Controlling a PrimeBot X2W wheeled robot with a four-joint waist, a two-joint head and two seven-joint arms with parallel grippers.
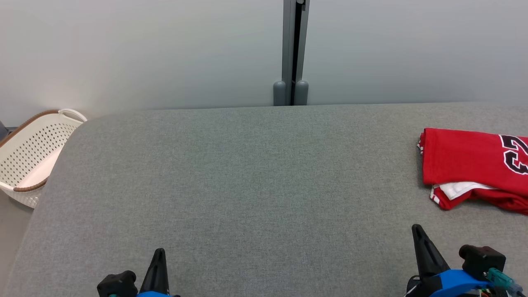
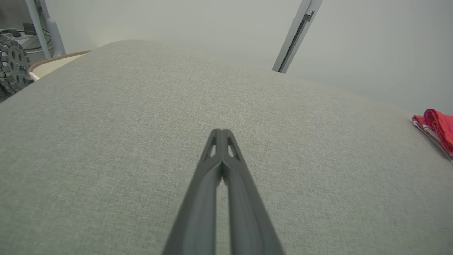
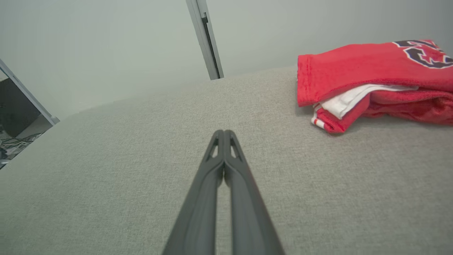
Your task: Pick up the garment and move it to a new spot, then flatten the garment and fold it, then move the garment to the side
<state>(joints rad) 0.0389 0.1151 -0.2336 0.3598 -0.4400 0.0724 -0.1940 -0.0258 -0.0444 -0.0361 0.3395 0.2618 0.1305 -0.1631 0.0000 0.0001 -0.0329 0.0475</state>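
Observation:
The garment (image 1: 474,165) is a red jersey with white trim and a dark number, lying folded at the right edge of the grey padded table (image 1: 247,173). The right wrist view shows the garment (image 3: 371,81) up and to the right of my right gripper (image 3: 224,132), whose fingers are pressed together over bare table. In the left wrist view my left gripper (image 2: 220,131) is shut with nothing in it, and a corner of the garment (image 2: 437,131) peeks in at the far right. Both grippers, left (image 1: 159,252) and right (image 1: 416,229), sit low near the table's front edge.
A white perforated basket (image 1: 29,161) with a brown rim stands off the table's left end. A grey vertical post (image 1: 293,53) runs up the pale wall behind the table. A dark wheel (image 2: 12,65) shows beyond the far left corner.

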